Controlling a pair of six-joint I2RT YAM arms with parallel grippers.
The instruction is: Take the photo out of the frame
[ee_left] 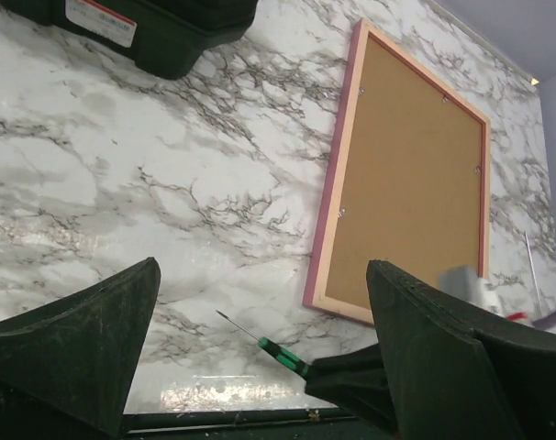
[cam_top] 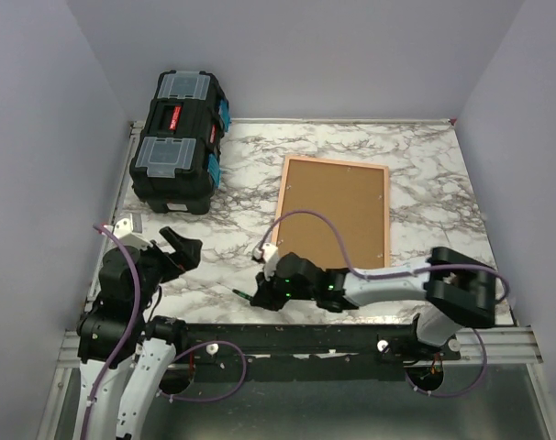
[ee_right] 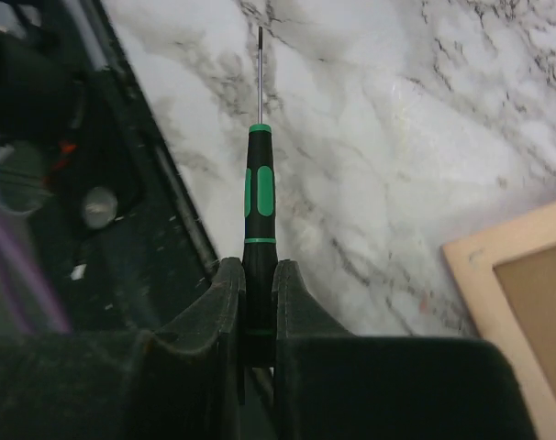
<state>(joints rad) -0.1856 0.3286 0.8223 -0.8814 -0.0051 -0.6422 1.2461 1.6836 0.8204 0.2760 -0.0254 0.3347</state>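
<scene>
The pink frame (cam_top: 333, 213) lies back side up on the marble table, its cork-brown back showing; it also shows in the left wrist view (ee_left: 406, 174) and at the edge of the right wrist view (ee_right: 521, 275). The photo is hidden. My right gripper (cam_top: 262, 291) is shut on a green-and-black screwdriver (ee_right: 259, 192), held low near the table's front edge, left of the frame's near corner; the screwdriver also shows in the left wrist view (ee_left: 276, 352). My left gripper (cam_top: 182, 247) is open and empty, raised above the table's front left.
A black toolbox (cam_top: 179, 139) with blue latches stands at the back left. The dark base rail (cam_top: 287, 339) runs along the front edge. A purple cable (cam_top: 319, 229) arcs over the frame's near end.
</scene>
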